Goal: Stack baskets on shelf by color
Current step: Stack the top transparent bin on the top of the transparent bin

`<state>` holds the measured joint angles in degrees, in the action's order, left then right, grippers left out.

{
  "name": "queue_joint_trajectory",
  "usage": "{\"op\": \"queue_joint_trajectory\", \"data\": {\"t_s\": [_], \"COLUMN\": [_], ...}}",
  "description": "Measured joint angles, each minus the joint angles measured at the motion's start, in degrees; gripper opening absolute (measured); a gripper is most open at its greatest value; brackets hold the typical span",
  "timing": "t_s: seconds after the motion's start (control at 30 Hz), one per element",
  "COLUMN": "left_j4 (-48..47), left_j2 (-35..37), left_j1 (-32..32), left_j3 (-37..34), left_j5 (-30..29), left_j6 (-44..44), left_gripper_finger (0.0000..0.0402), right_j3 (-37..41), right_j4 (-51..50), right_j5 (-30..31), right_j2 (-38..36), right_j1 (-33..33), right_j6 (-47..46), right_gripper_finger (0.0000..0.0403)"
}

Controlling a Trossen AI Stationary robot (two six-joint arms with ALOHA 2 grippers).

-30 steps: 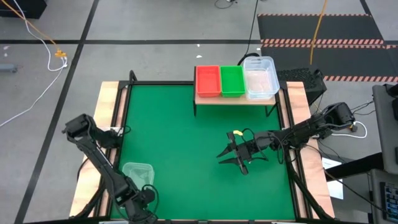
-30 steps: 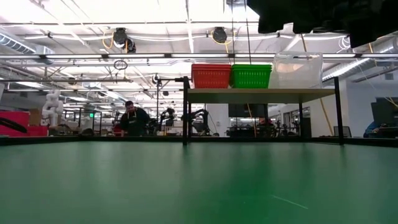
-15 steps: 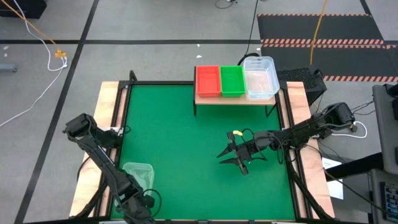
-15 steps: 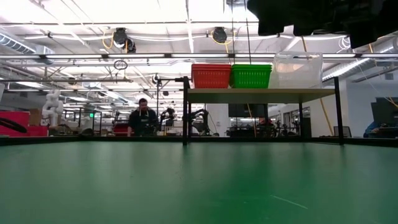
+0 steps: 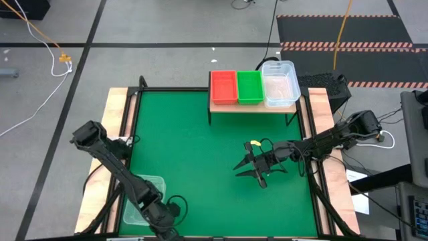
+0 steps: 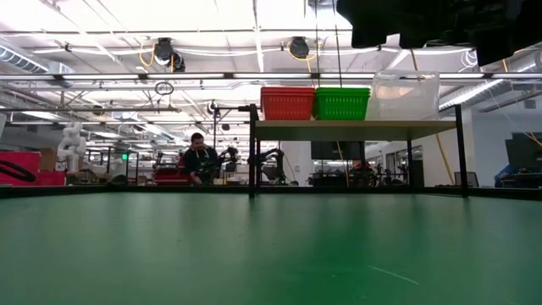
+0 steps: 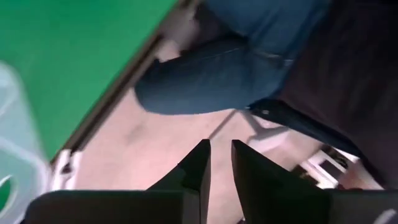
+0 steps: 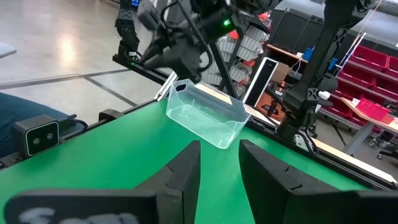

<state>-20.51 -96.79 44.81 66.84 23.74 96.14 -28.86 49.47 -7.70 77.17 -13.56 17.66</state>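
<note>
Our left gripper [image 7: 219,163] sits at the table's near corner, jaws nearly closed with a slim gap — not on the clear plastic basket [image 5: 142,195] just beside it. Well away, the wooden-topped shelf [image 5: 253,106] already holds red, green and clear baskets side by side — colour-sorted. Our right gripper [image 5: 249,168] waits mid-table, parted and empty.

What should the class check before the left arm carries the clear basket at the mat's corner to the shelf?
1. Left tool not holding the loose basket: not ok.
2. Right tool open, empty, over mid-mat, apart from that basket: ok.
3. Shelved clear basket at the right end of the shelf, nothing on top: ok.
4. Red basket and green basket side by side, colours unmixed: ok.
5. Person's legs close beyond the table edge by the left arm: not ok.
</note>
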Motion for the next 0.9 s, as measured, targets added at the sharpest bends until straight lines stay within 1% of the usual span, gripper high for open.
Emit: {"op": "queue_joint_trajectory", "data": {"t_s": [0.1, 0.2, 0.3, 0.4, 0.53, 0.63, 0.83, 0.9], "left_j4": [-2.43, -11.27, -21.89, -27.62, -26.38, -26.27, -26.02, -25.66], "left_j2": [0.00, 0.02, 0.04, 0.09, 0.09, 0.09, 0.09, 0.09], "left_j1": [-0.75, -0.64, 0.14, 1.36, 3.40, 3.85, 5.32, 6.06], "left_j3": [2.54, 5.58, 8.05, 8.53, 7.65, 7.25, 5.29, 4.03], "left_j5": [1.10, 3.20, 2.95, -0.88, -7.70, -9.15, -10.45, -10.92], "left_j6": [-1.35, -1.64, -2.56, -2.48, -2.01, -0.80, 0.18, 0.33], "left_gripper_finger": [0.0055, 0.0040, 0.0023, 0.0007, 0.0007, 0.0038, 0.0134, 0.0160], "right_j3": [0.00, 0.00, 0.00, 0.00, 0.00, 0.00, 0.00, 0.00], "right_j4": [0.02, 0.02, 0.00, -0.38, -0.96, -1.12, -1.09, -1.09], "right_j5": [0.02, 0.03, 0.04, 0.02, 0.01, -0.01, -0.01, -0.02], "right_j2": [0.00, 0.00, 0.00, 0.00, 0.00, 0.00, 0.00, 0.00], "right_j1": [0.00, 0.00, 0.00, 0.00, -0.02, -0.02, -0.02, -0.02], "right_j6": [0.11, 0.17, 0.06, -0.27, -0.27, -0.15, 0.04, 0.02], "right_gripper_finger": [0.0105, 0.0105, 0.0105, 0.0105, 0.0105, 0.0105, 0.0105, 0.0105]}}
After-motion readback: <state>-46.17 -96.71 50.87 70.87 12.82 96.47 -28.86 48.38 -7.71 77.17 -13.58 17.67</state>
